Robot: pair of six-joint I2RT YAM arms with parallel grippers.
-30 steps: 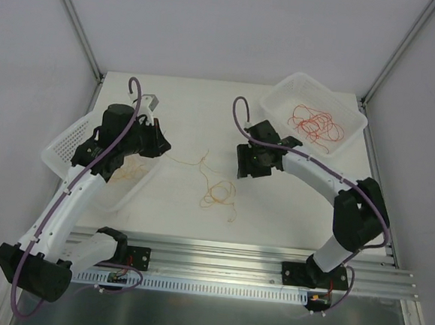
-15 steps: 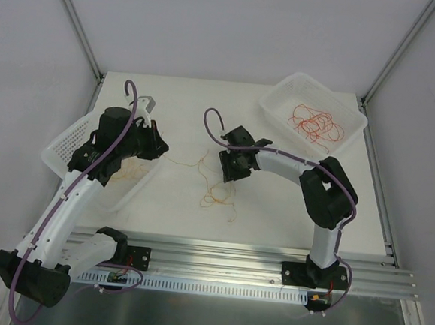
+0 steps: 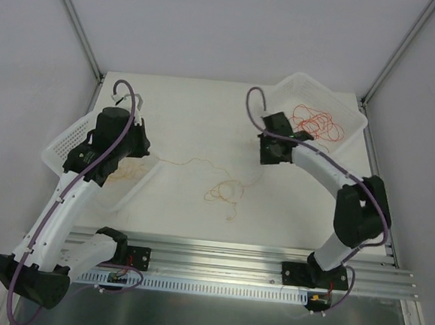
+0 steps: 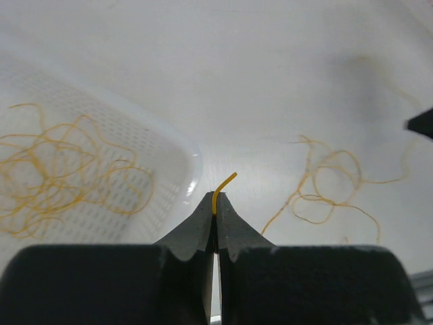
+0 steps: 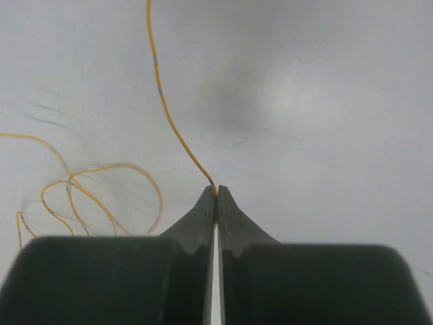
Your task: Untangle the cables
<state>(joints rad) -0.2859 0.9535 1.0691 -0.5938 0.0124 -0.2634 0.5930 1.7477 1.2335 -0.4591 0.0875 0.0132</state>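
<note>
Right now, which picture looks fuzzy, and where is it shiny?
Right wrist view: the yellow cable loops look smeared, with a grey shadow on the table. Left wrist view: the basket rim shines white. Top view: sharp, evenly lit.

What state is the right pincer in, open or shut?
Shut: the right pincer has its tips together in its wrist view, pinching a yellow cable.

The table [image 3: 198, 123] was plain white. The loose cables [image 3: 223, 191] were yellow-orange, and one strand showed short greyish bands. The left basket [image 4: 183, 145] was translucent white with a fine perforated grid and held yellow cables [image 4: 61, 162]. The right basket [image 3: 299, 77] was white and held red-orange cables [image 3: 318, 124]. The left gripper [image 4: 215, 203] and right gripper [image 5: 216, 193] were black. The arms [image 3: 55, 217] were white with black joints and purple cords [image 3: 72, 185].
</note>
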